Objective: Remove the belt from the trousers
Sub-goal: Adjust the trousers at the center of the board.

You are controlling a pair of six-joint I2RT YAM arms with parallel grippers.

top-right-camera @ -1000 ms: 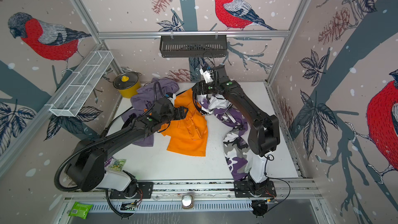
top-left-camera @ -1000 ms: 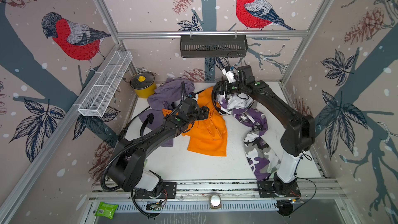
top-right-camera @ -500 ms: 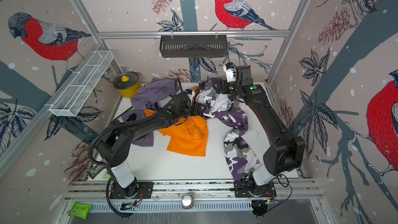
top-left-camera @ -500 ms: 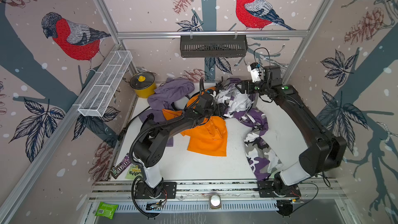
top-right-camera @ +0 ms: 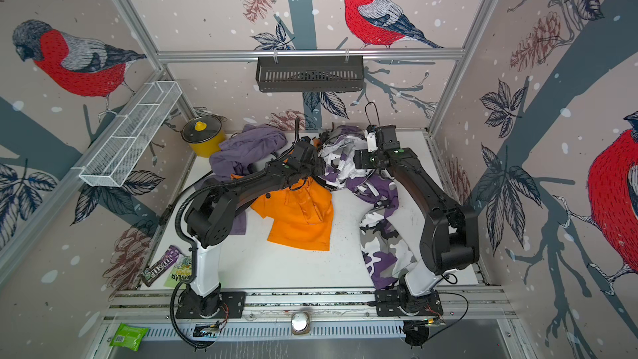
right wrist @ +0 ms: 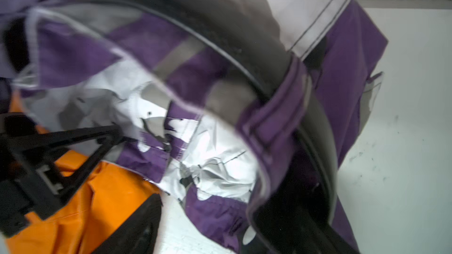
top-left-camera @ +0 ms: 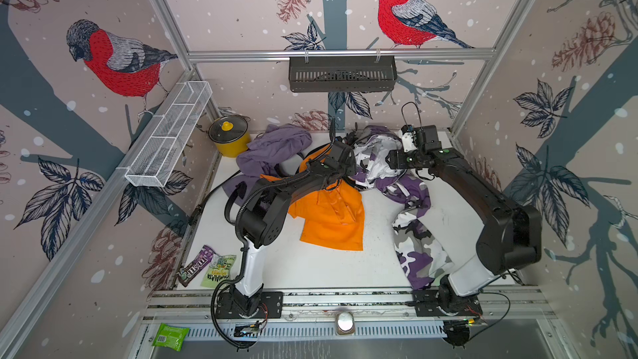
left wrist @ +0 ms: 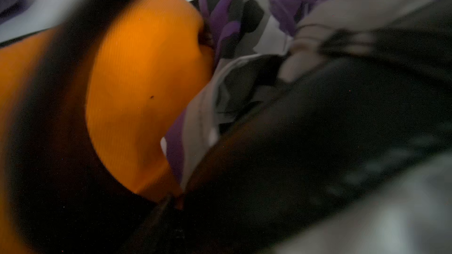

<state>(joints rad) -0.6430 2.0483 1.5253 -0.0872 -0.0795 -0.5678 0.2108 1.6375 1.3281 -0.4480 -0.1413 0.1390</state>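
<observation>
Belt: a black strap, made out only in the right wrist view, curving along the waistband of the trousers and passing under a purple loop, so it is threaded. In both top views the purple-white camouflage trousers lie right of centre on the white worktop, with the waist bunched at upper middle and the legs trailing to lower right. Left tool sits at the left edge of the bunched waist. Its wrist view is blurred and dark, so I cannot tell whether it is spread or pinching. Right tool is pushed into the waist from the right, its jaws spread apart. Orange shirt lies at centre, touching the trousers' waist. Lilac garment is heaped at upper left of it, with a yellow pot just beside. White wire basket hangs on the left wall and a black basket on the back rail. Snack packets lie at the worktop's lower left edge.
</observation>
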